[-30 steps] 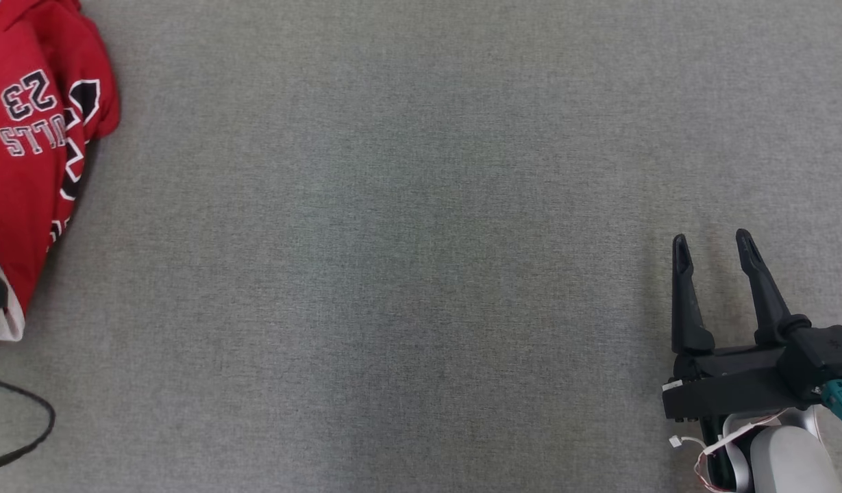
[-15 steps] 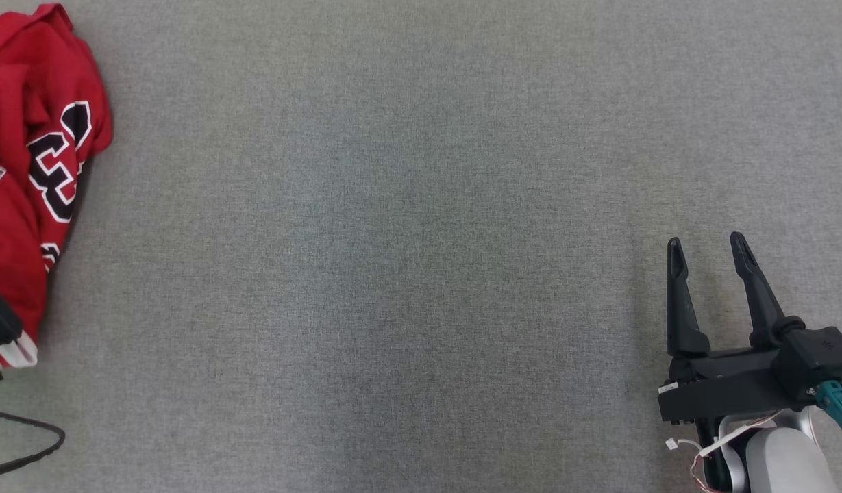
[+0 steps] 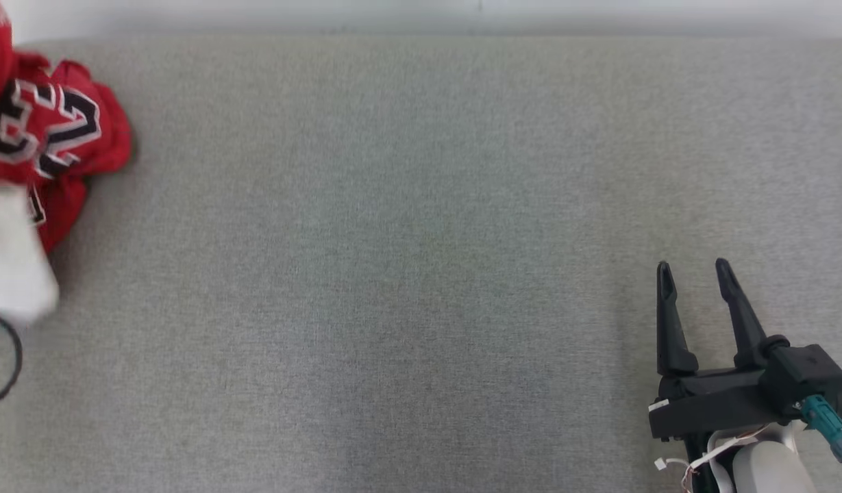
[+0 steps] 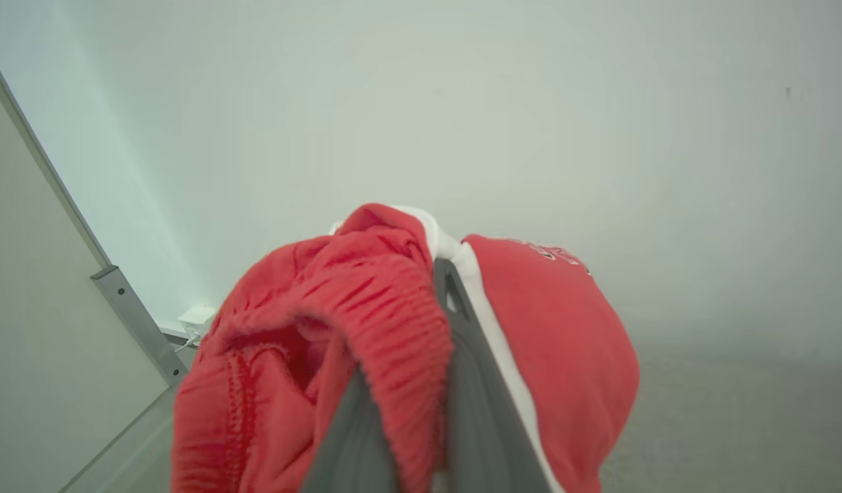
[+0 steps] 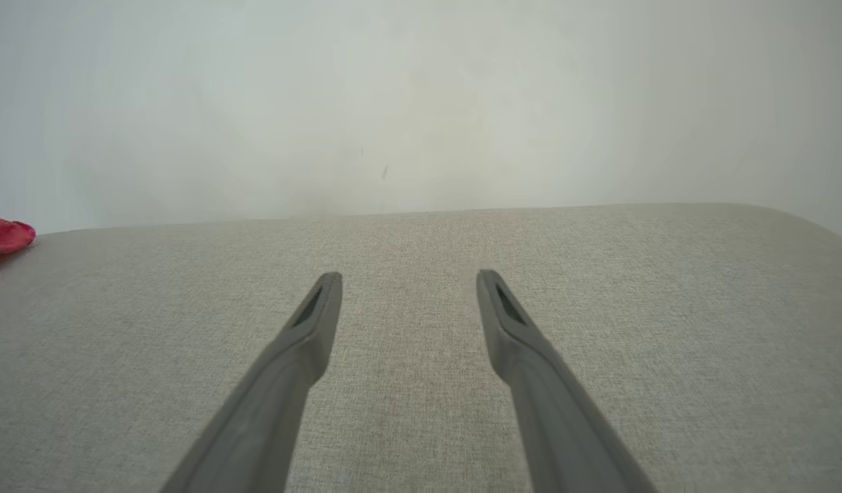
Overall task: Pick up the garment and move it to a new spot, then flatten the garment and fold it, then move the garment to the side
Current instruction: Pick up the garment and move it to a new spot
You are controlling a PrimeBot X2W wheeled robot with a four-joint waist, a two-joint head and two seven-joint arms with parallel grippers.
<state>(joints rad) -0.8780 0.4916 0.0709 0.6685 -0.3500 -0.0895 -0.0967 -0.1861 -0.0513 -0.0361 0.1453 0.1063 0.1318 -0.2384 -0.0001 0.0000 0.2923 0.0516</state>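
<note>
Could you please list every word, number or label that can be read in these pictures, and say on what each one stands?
"23", probably; it is creased and turned: black numerals with a white outline, on the red garment, head view.
Small white lettering on the same garment, left wrist view: too blurred to read.
I find no other text.

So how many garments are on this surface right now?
1. The red garment is bunched at the far left edge of the head view, its cloth pinched in the left gripper. Anything past that edge would be hidden.
</note>
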